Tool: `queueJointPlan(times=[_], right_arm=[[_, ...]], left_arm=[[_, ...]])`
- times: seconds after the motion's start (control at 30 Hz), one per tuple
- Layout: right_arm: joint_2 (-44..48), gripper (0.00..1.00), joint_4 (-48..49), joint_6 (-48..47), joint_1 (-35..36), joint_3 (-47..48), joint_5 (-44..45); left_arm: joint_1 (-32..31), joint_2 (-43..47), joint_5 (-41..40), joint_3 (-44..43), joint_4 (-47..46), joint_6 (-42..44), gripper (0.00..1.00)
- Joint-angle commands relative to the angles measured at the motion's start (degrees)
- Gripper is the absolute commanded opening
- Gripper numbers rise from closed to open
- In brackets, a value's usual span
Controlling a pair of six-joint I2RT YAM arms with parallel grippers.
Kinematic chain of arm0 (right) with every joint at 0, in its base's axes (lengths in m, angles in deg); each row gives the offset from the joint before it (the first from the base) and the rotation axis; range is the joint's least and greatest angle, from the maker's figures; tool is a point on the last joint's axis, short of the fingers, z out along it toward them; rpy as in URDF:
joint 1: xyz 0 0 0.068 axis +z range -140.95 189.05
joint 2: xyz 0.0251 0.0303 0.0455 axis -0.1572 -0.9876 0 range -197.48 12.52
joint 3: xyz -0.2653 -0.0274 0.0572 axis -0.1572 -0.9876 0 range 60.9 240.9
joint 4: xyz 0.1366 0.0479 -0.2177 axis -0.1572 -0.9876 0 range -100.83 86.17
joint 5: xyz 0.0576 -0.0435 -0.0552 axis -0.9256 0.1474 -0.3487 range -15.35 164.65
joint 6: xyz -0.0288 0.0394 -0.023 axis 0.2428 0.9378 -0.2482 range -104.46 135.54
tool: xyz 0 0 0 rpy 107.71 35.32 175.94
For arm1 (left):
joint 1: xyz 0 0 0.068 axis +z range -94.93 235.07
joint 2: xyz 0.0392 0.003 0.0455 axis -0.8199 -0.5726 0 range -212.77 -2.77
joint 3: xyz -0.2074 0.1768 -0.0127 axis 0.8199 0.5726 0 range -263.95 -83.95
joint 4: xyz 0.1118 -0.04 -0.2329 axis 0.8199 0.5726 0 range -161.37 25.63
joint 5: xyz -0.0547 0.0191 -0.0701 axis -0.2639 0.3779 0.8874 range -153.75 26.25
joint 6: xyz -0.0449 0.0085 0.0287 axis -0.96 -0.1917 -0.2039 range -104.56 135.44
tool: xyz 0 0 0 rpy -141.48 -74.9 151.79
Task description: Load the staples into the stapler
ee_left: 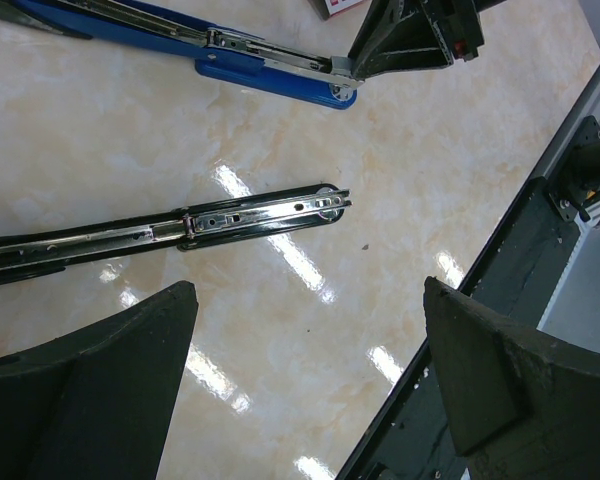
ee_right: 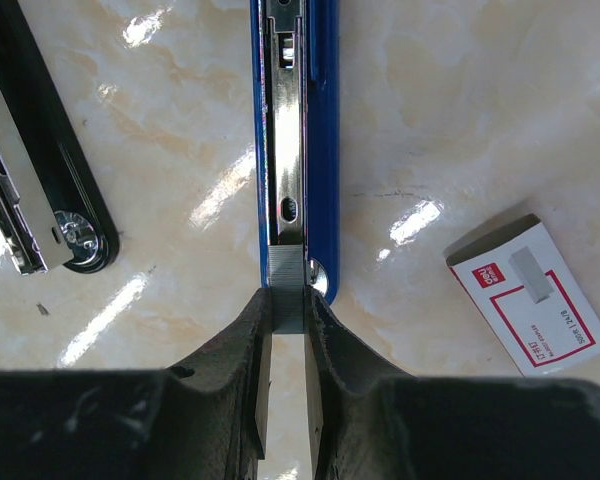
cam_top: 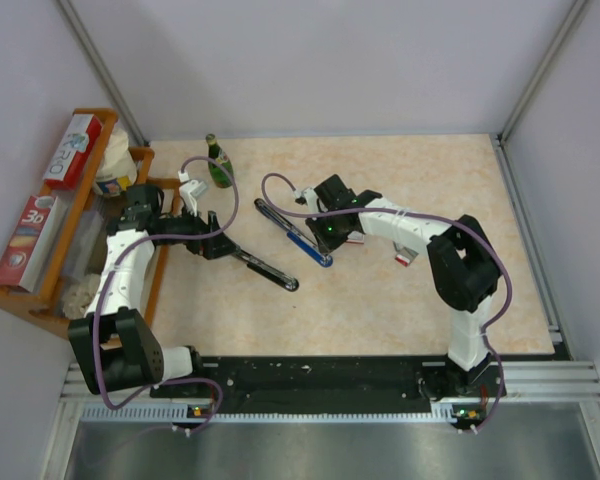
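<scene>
A blue stapler point(cam_top: 295, 238) lies opened flat on the table, its metal channel facing up point(ee_right: 288, 120). My right gripper point(ee_right: 288, 312) is shut on a grey strip of staples point(ee_right: 288, 285) and holds it at the near end of that channel. The white staples box with a red label point(ee_right: 528, 295) lies just right of the gripper. A black stapler point(cam_top: 265, 268) also lies opened, left of the blue one point(ee_left: 230, 220). My left gripper point(ee_left: 308, 290) is open and empty above the bare table, beside the black stapler. It shows in the top view point(cam_top: 215, 243) at that stapler's left end.
A wooden rack point(cam_top: 50, 300) with boxes and jars stands at the left edge. A green bottle point(cam_top: 218, 160) stands at the back left. A small red and white item point(cam_top: 404, 256) lies under the right arm. The black base rail point(ee_left: 500, 290) runs along the near edge.
</scene>
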Motion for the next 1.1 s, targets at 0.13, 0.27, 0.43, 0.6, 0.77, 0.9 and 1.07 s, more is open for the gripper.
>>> queueJointPlan(times=[0.13,0.27,0.43,0.6,0.77,0.9,1.07], right_arm=[[-0.8,0.15,0.6,-0.4,-0.2,1.7,1.4],[-0.9,0.15,0.7,-0.5,-0.2,1.7,1.4],[-1.2,0.15,0.7,-0.6,-0.1,1.8,1.4],[-1.5,0.15,0.7,-0.9,-0.2,1.9,1.5],[-1.8,0.17,0.7,-0.9,-0.2,2.0,1.1],[-1.8,0.19,0.7,-1.0,-0.2,2.0,1.0],[-1.7,0.21,0.7,-1.1,-0.2,2.0,0.8]], left_arm=[[0.4,-0.3,2.3,0.3,-1.3,0.7,0.99],[0.3,-0.3,2.3,0.3,-1.3,0.8,0.99],[0.4,-0.2,2.4,0.4,-1.2,0.7,0.99],[0.3,-0.2,2.5,0.4,-1.2,0.8,0.99],[0.3,-0.4,2.3,0.4,-1.3,0.8,0.99],[0.3,-0.4,2.3,0.4,-1.3,0.9,0.99],[0.4,-0.5,2.4,0.4,-1.2,0.9,0.99]])
